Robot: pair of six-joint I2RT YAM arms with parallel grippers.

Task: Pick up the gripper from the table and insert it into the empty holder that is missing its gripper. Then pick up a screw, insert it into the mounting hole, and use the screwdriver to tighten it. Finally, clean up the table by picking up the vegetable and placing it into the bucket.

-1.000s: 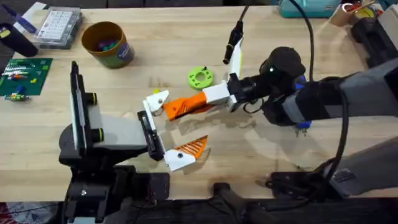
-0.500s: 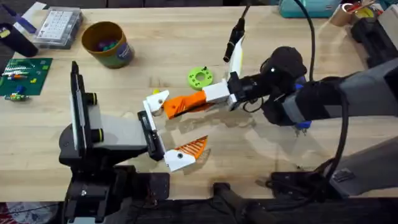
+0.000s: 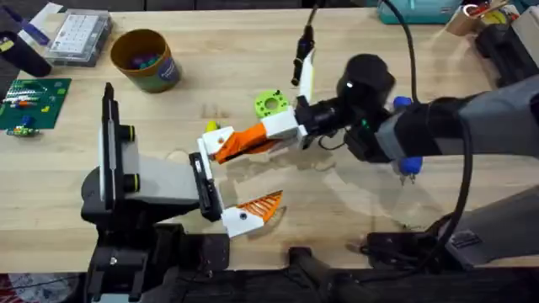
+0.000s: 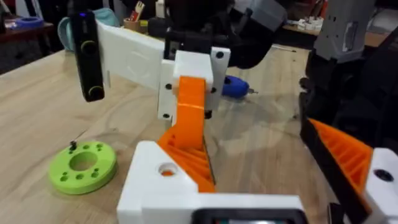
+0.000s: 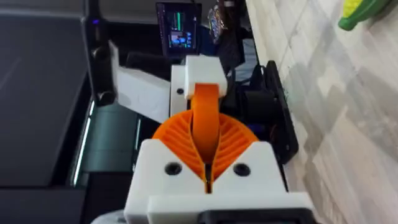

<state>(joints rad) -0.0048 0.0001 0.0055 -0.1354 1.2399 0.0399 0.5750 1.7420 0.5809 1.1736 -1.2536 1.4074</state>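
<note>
I have the right gripper's (image 3: 296, 133) fingers clamped on the gripper (image 3: 253, 140), tip at the holder (image 3: 212, 135); left fingers wide open.

Orange gripper (image 3: 253, 138) seemingly touching holder (image 3: 212, 140).

1. Your overhead view looks down and forward from above the arm bases at the table's near edge, taking in the table (image 3: 354, 202) as far as its far edge.
2. Your left wrist view sits low and close to the tabletop, facing the gripper (image 4: 189, 121) and the green disc (image 4: 82, 166).
3. Your right wrist view looks along the same gripper (image 5: 205, 121) at very close range, from its opposite end.
4. All three views share the gripper (image 3: 253, 140); the overhead and left wrist views also share the green disc (image 3: 270, 104).
</note>
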